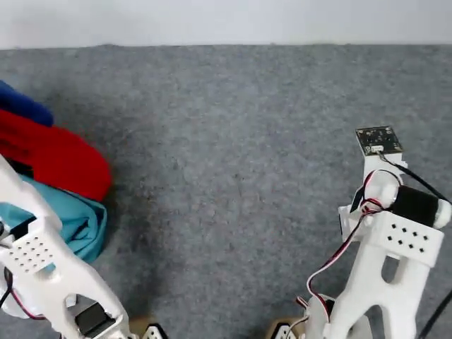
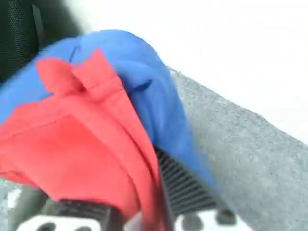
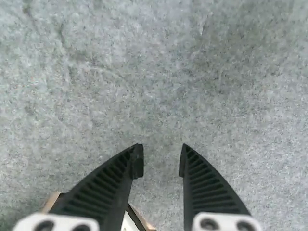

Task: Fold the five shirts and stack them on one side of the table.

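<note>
– Backdrop and surface, first entry?
– White wall [image 1: 226, 21], one strip across the top of the high view. Below it the grey felt-like table [image 1: 233, 176], which takes up most of the frame.

– Shirts?
– Three listed, piled at the left edge of the high view. The blue shirt [image 1: 21, 104] is uppermost in the frame. The red shirt [image 1: 60, 159] is just below and touching it. The teal shirt [image 1: 81, 222] lies under the red one, partly behind an arm.

– Next, the left arm?
– White, in the lower left corner of the high view [image 1: 42, 268]. It crosses the teal shirt and runs off the left edge. On the left gripper [image 2: 180, 190], the wrist view shows red cloth draped over it and blue cloth behind the red. Its jaws are pinching the cloth.

– And the right arm?
– White, in the lower right of the high view [image 1: 385, 261], well apart from the shirts. It has a small green circuit board [image 1: 379, 140] at its upper end and a red wire [image 1: 344, 247] down its side. The right gripper [image 3: 160, 161] has black ribbed jaws spread a little, tips apart. Grey table shows through the narrow gap.
</note>
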You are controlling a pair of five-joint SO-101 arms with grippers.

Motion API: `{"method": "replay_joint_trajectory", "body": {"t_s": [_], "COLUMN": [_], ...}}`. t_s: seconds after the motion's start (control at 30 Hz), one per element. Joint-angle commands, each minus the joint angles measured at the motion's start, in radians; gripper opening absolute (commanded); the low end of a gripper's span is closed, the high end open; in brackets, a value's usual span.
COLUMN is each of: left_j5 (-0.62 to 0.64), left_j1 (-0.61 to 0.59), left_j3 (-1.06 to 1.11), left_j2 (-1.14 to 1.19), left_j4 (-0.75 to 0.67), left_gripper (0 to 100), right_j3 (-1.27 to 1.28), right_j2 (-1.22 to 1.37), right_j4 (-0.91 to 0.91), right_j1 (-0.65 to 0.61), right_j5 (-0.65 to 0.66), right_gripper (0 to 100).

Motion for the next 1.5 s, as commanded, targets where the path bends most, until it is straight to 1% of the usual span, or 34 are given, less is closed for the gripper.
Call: {"method": "replay_joint_trajectory", "body": {"t_s": [0.0, 0.07, 0.1, 0.2, 0.27, 0.53, 0.67, 0.77, 0.9, 1.1, 1.27, 1.47], "left_j5": [-0.005, -0.006, -0.006, -0.006, -0.006, -0.009, -0.009, -0.011, -0.011, -0.011, -0.011, -0.011], "left_j1": [-0.005, -0.003, -0.002, 0.018, 0.040, 0.186, 0.221, 0.230, 0.213, 0.198, 0.167, 0.044], "left_j3": [-0.053, -0.025, -0.005, 0.093, 0.183, 0.644, 0.851, 0.963, 1.087, 1.333, 1.343, 1.310], "left_j2": [-0.107, -0.135, -0.158, -0.245, -0.327, -0.684, -0.807, -0.864, -0.872, -0.784, -0.677, -0.641], "left_j4": [0.021, 0.021, 0.021, 0.021, 0.021, 0.018, 0.014, 0.012, -0.061, -0.281, -0.376, -0.376], "left_gripper": [2, 4, 6, 19, 24, 25, 25, 25, 25, 25, 25, 25], "right_j3": [-0.003, -0.003, -0.003, -0.003, -0.003, -0.002, -0.002, -0.002, 0.005, 0.049, 0.057, 0.057], "right_j2": [0.001, 0.001, 0.001, 0.001, 0.001, 0.001, 0.001, 0.001, 0.001, 0.001, 0.001, 0.001], "right_j4": [-0.010, -0.010, -0.010, -0.010, -0.010, -0.010, -0.010, -0.012, -0.013, -0.033, -0.036, -0.036], "right_j1": [0.012, 0.012, 0.012, 0.012, 0.012, 0.012, 0.012, 0.012, 0.010, 0.008, 0.010, 0.012], "right_j5": [-0.005, -0.005, -0.005, -0.005, -0.005, -0.005, -0.005, -0.005, -0.005, -0.005, -0.003, -0.003], "right_gripper": [13.7, 13.7, 13.7, 13.7, 13.7, 13.7, 13.7, 13.7, 13.7, 13.7, 13.7, 13.7]}}
